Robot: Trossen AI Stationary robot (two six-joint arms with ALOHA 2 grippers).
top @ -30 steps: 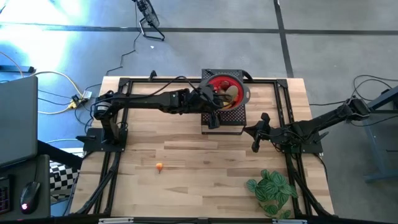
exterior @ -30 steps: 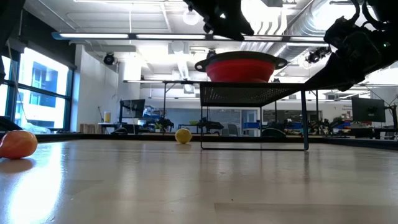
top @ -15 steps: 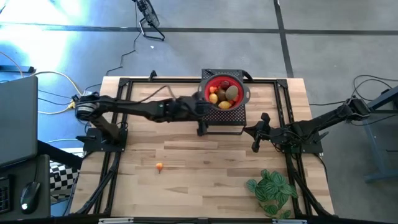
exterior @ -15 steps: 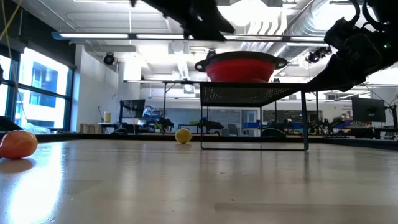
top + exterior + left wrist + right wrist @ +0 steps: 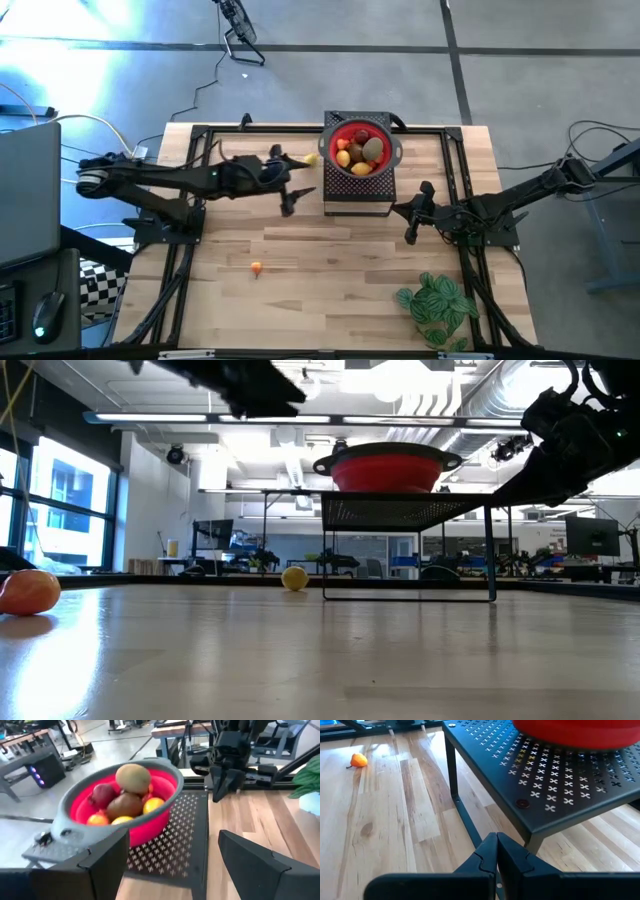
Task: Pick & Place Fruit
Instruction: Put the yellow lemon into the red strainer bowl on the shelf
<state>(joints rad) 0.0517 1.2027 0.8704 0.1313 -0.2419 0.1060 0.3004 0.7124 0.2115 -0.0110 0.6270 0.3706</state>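
Note:
The red bowl [image 5: 360, 148] sits on a black perforated stand [image 5: 358, 192] and holds several fruits, yellow, orange, dark red and brownish-green [image 5: 125, 794]. One yellow fruit [image 5: 311, 158] lies on the table just left of the stand; the low view shows this yellow fruit [image 5: 294, 578] too. An orange fruit [image 5: 257, 267] lies toward the near edge, also seen as the orange fruit [image 5: 358, 759] in the right wrist view. My left gripper [image 5: 290, 203] hangs open and empty left of the stand, facing the bowl [image 5: 150, 820]. My right gripper [image 5: 411, 222] waits shut, right of the stand.
A green leafy plant [image 5: 437, 303] lies at the near right corner. Black frame rails [image 5: 180, 270] run along the table's sides and far edge. Open wood stretches between the stand and the near edge [image 5: 330, 280].
My left gripper has drawn back from above the bowl toward the table's left, ending left of the stand. The fruits in the bowl, covered by the arm a second ago, now show in full. The right arm has kept still.

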